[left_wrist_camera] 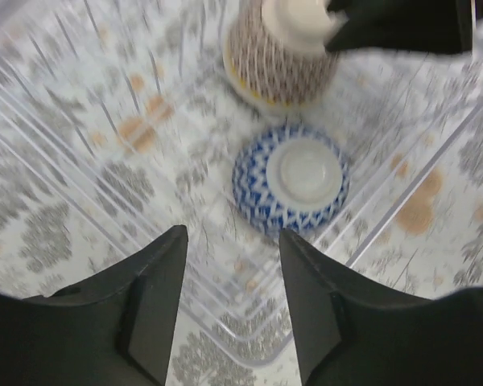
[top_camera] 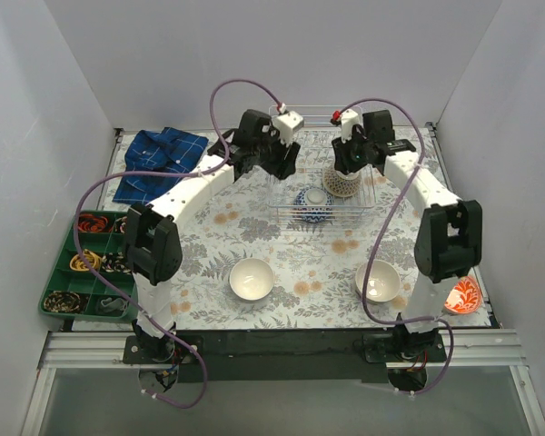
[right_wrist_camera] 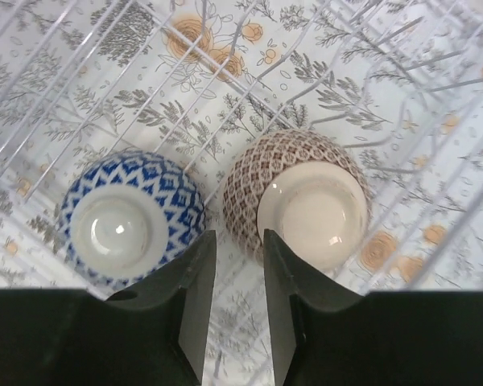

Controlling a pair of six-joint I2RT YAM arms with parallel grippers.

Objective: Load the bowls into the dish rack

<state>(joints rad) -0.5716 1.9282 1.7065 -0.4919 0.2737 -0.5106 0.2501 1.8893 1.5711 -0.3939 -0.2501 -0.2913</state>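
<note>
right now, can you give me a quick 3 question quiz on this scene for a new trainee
1. True or false: the blue bowl and the brown bowl lie upside down inside the dish rack.
2. How many plain white bowls sit on the table outside the rack? A) one B) two C) four
3. Fill in: the left gripper and the right gripper are both above the rack, empty and ____ (open or shut).

Key: 1 true; 2 B; 3 open.
</note>
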